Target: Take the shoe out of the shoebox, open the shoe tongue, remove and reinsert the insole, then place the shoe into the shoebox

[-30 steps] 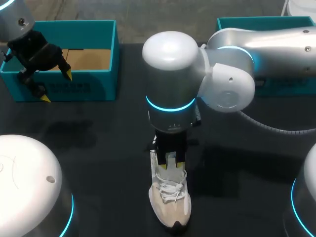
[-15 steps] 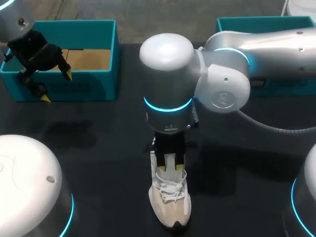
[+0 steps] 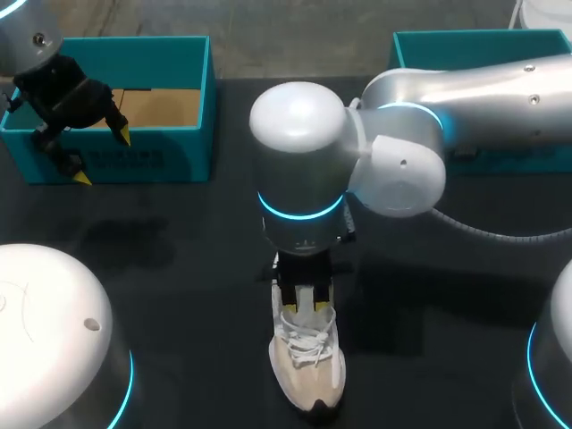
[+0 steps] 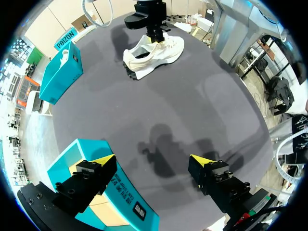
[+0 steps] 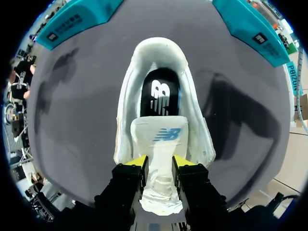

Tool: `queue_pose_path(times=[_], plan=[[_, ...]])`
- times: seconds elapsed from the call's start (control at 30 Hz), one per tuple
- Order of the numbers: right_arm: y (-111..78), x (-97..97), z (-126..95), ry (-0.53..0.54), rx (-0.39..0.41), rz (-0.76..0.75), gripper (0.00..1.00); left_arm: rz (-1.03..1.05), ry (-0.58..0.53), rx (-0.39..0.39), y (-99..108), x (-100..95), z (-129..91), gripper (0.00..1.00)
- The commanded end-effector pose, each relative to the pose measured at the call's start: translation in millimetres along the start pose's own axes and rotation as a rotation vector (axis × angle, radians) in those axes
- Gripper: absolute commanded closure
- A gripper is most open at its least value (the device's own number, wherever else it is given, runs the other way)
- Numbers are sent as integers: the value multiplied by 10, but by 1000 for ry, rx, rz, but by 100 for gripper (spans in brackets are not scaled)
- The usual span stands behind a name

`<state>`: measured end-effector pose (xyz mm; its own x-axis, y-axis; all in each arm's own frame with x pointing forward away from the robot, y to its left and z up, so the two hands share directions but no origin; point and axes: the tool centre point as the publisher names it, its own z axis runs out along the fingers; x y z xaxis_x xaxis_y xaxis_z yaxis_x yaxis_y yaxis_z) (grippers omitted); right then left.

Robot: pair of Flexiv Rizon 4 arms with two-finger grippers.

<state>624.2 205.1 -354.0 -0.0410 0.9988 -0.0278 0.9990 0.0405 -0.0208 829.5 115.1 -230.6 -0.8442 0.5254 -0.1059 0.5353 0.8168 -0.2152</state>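
Observation:
A white and beige shoe [image 3: 308, 371] stands on the dark table, toe toward the front edge. My right gripper [image 3: 304, 304] comes down over its opening and is shut on the white tongue [image 5: 161, 134], which stands up between the yellow tips. Ahead of that gripper a dark insole [image 5: 160, 98] lies inside the shoe [image 5: 159, 50]. My left gripper [image 3: 85, 147] hangs open and empty at the far left, over the front wall of a teal shoebox [image 3: 170, 152]. In the left wrist view the gripper [image 4: 153, 161] is spread wide, with the shoe [image 4: 154, 50] far ahead.
A second teal box [image 3: 447, 40] lies at the back right, partly behind my right arm. The same box [image 4: 60, 72] shows beside the shoe in the left wrist view. The brown cardboard floor [image 3: 165, 107] of the left shoebox is bare.
My right arm has shifted slightly toward the front left, and its gripper has come a little lower over the shoe with the tongue still held. The left arm has not moved.

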Motion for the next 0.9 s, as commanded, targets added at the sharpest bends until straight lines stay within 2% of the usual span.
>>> queue_pose_path(times=[0.03, 0.27, 0.37, 0.5, 0.57, 0.63, 0.7, 0.73, 0.77, 0.8, 0.9], plan=[[-15, 28, -79, -24, -15, 3, 69, 0, 3, -3, -2, 0, -3, 0], [-45, 51, -359, -63, -45, -32, 66, 0, 3, -3, -2, 0, -3, 0], [-25, 43, -446, -43, -73, -86, 66, 0, 3, -3, -2, 0, -3, 0], [45, -20, -513, 18, -105, -202, 64, 0, 3, -3, -2, 0, -3, 0], [89, -83, -554, 12, -103, -215, 60, 0, 3, -3, -2, 0, -3, 0], [137, -109, -622, 57, -146, -298, 56, 0, 3, -3, -2, 0, -3, 0], [197, -133, -677, 64, -133, -390, 53, 0, 3, -3, -2, 0, -3, 0], [224, -132, -705, 64, -145, -423, 41, 0, 3, -3, -2, 0, -3, 0], [251, -151, -733, 58, -134, -425, 8, 0, 3, -3, -2, 0, -3, 0], [281, -156, -750, 38, -101, -439, 0, 0, 3, -3, -2, 0, -3, 0], [342, -174, -833, 52, -98, -524, 0, 0, 3, -3, -2, 0, -3, 0]])
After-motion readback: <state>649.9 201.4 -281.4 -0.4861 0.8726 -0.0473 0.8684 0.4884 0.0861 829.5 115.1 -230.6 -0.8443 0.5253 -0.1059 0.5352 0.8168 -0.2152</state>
